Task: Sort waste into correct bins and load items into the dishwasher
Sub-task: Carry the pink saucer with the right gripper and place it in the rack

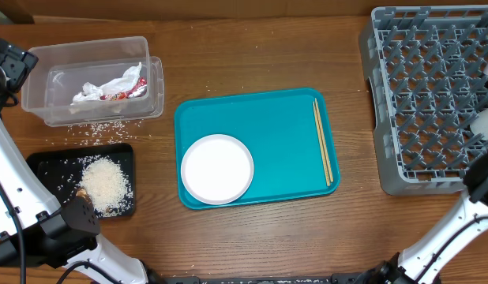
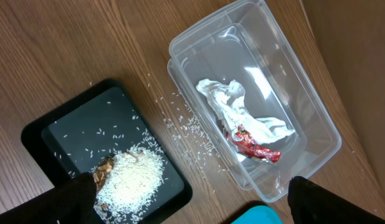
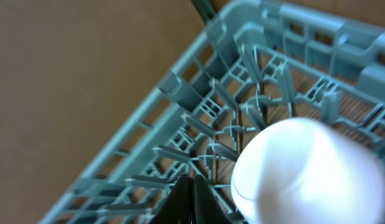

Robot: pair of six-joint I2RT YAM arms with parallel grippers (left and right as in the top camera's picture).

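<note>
The clear tub (image 1: 94, 79) holds the crumpled white napkin (image 2: 242, 112) and the red wrapper (image 2: 255, 146). A rice pile (image 1: 108, 185) and a brown scrap (image 2: 104, 169) lie in the black tray (image 1: 46, 166), and loose grains (image 2: 186, 127) dot the wood between the two bins. The white plate (image 1: 217, 168) and the chopsticks (image 1: 322, 142) rest on the teal tray (image 1: 283, 118). My left gripper (image 2: 192, 208) hangs open high above the bins. My right gripper (image 3: 193, 182) is shut on nothing over the grey dish rack (image 1: 429, 95), beside a white rounded item (image 3: 304, 171) in it.
The dish rack stands at the table's right end, its near wall (image 3: 142, 118) below my right gripper. Bare wood runs between the teal tray and the rack. My left arm (image 1: 39, 229) crosses the front left corner.
</note>
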